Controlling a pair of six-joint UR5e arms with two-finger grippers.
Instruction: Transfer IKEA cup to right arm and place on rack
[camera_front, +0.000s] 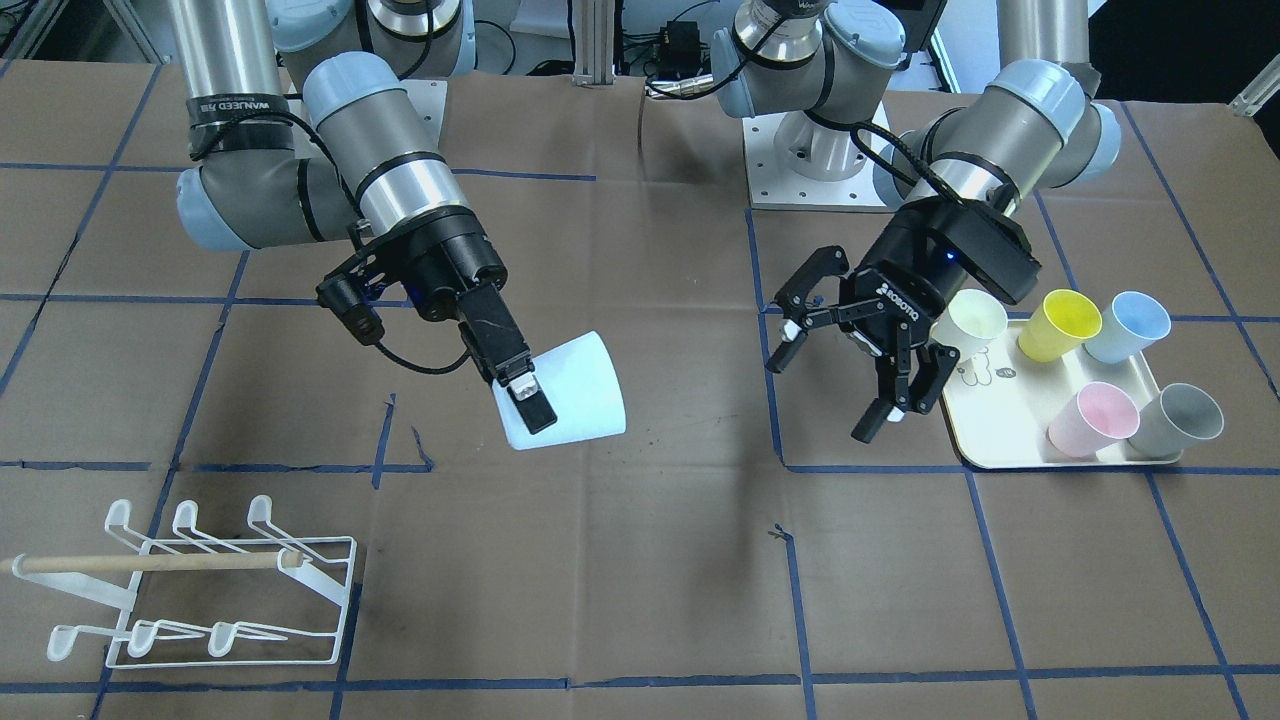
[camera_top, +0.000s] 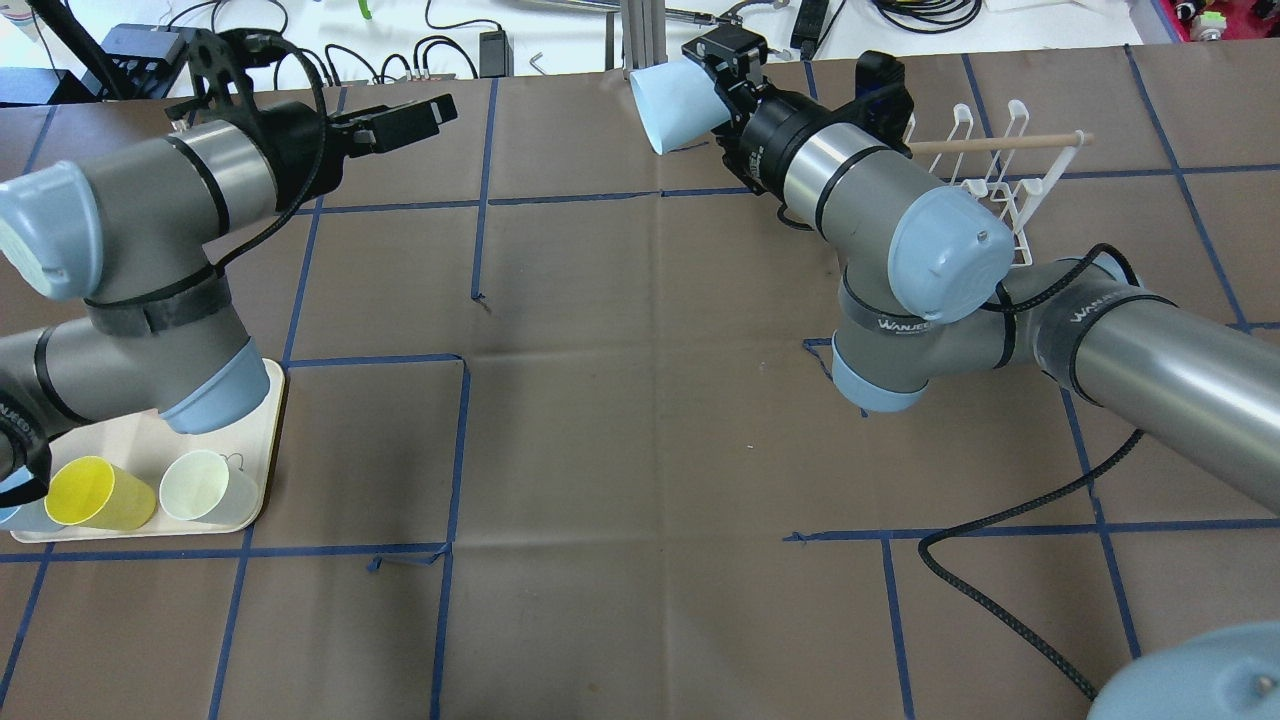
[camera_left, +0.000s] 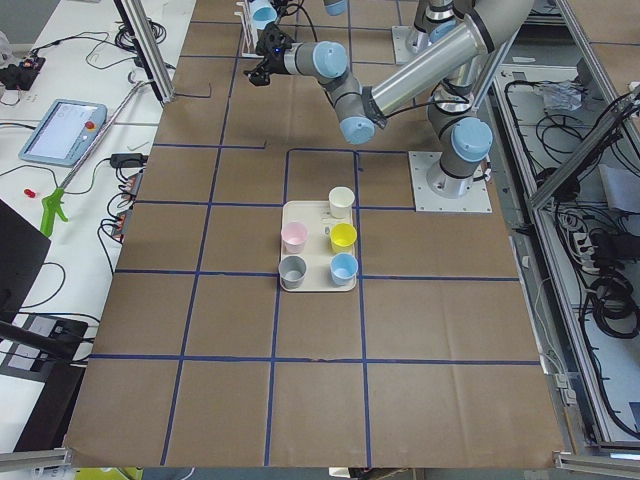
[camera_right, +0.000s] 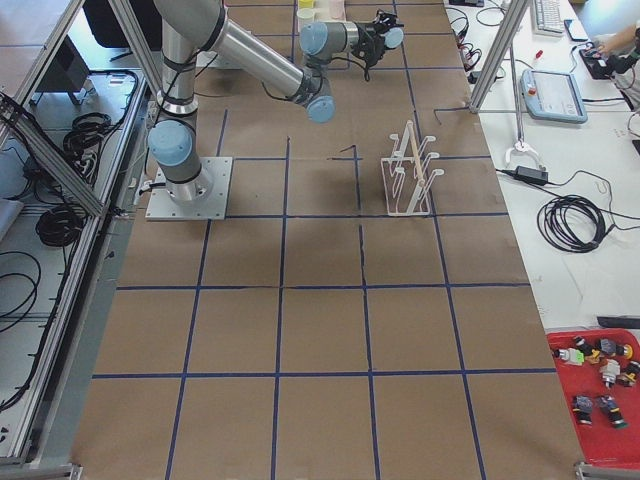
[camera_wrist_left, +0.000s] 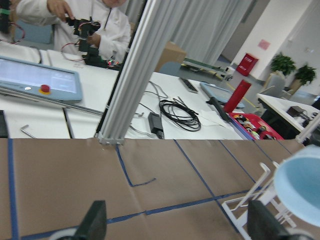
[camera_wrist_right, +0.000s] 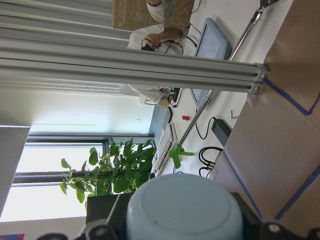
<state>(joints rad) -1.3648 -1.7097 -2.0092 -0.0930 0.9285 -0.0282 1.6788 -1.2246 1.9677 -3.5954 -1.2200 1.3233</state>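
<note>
My right gripper is shut on the body of a pale blue cup and holds it tilted above the table's middle. It also shows in the overhead view with the cup pointing away from the rack. The cup's base fills the bottom of the right wrist view. The white wire rack with a wooden dowel handle stands empty on the table, beyond the right arm. My left gripper is open and empty beside the tray; its wrist view sees the cup.
A cream tray holds several cups: cream, yellow, blue, pink and grey. Brown paper with blue tape lines covers the table. Operators work at benches beyond the table's far edge.
</note>
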